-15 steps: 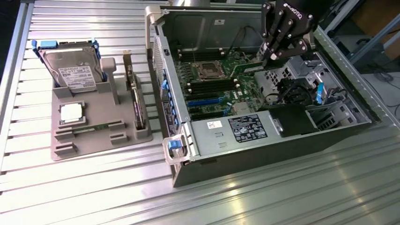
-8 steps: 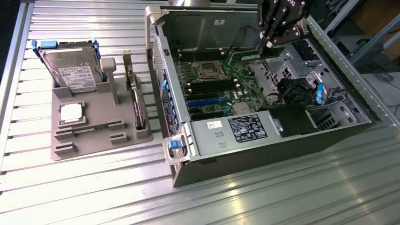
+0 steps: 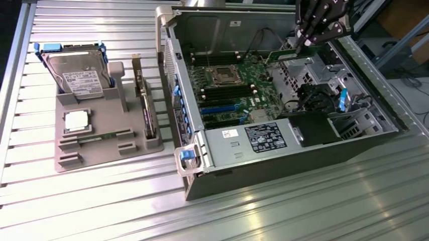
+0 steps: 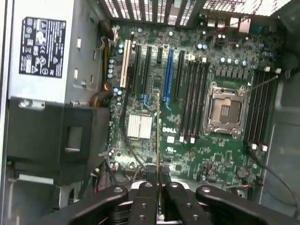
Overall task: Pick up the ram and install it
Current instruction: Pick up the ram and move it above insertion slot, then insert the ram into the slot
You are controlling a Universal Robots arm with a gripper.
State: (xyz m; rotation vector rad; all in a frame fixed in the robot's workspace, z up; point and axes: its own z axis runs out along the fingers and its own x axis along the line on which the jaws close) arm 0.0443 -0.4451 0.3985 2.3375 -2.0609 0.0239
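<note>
Pincer [image 3: 303, 46] [image 4: 158, 182] hangs over the far corner of the open computer case [image 3: 282, 168], on the exterior view's right. Its fingers are pressed onto the ram [image 3: 287, 53] [image 4: 158, 136], pinching the thin green stick by its upper edge. In the wrist view the ram shows edge-on as a narrow line over the motherboard [image 3: 234, 100] [image 4: 211, 150], held above it and not seated.

Around and below:
- Empty processor socket [image 3: 224, 76] [image 4: 226, 108] mid-board, with black memory slots [image 3: 226, 93] [image 4: 194, 101] in banks on either side of it.
- Blue expansion slot [image 4: 168, 72] and a small silver heatsink [image 4: 139, 126] lie near the ram's line.
- Power supply [image 3: 258, 138] [image 4: 42, 47] with its label, and a black shroud [image 3: 312, 128] [image 4: 51, 136] beside it, fill the case's near end.
- Thin black cable [image 4: 276, 178] crosses the board edge past the socket.

Containers:
- The case lies on its side on the ribbed metal desk [image 3: 302, 206], lid off.
- Grey holder tray [image 3: 100, 161] sits on the desk on the exterior view's left, apart from the case. It holds a hard drive [image 3: 77, 75] propped at the far end, a square silver processor chip [image 3: 76, 120] lying flat, and an expansion card [image 3: 146, 108] standing on edge on the side nearest the case.
</note>
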